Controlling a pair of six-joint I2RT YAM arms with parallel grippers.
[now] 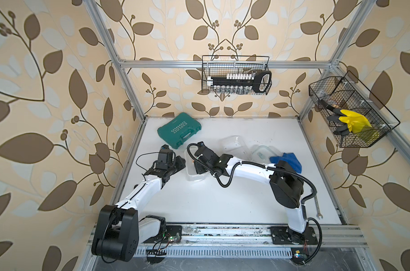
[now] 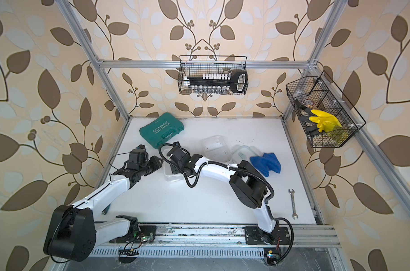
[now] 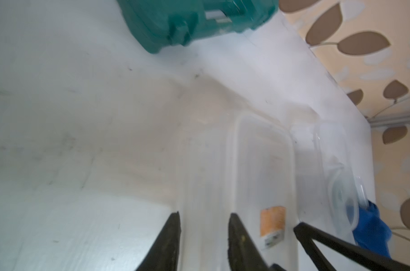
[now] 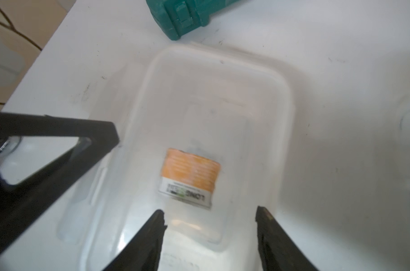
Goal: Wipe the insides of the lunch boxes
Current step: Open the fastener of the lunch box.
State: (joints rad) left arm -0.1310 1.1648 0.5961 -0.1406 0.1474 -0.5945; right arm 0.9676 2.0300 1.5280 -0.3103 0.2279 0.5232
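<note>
A clear lunch box (image 1: 191, 176) is seen on the white table (image 1: 199, 206) just left of centre in both top views. Its upper edge is near the green case (image 1: 179, 130) but apart from it. The right gripper (image 4: 209, 215) is held over the open inside of this box, its fingers spread wide with nothing between them. An orange label (image 4: 190, 173) is seen on the box floor beyond the tips. The left gripper (image 3: 205, 223) is set astride one long wall of the box, one finger outside and one inside. A gap is seen between the tips, and the wall is not yet pinched. A second lunch box (image 1: 234, 145) is placed up and right of centre, apart from the first. A clear lid (image 1: 261, 152) is just beside it, and a blue cloth (image 1: 287, 160) is against the lid's right edge. A broad bare stretch of table is seen in the lower middle of the frame, between the two arms. A wrench (image 2: 292, 203) is laid near the table's right edge.
</note>
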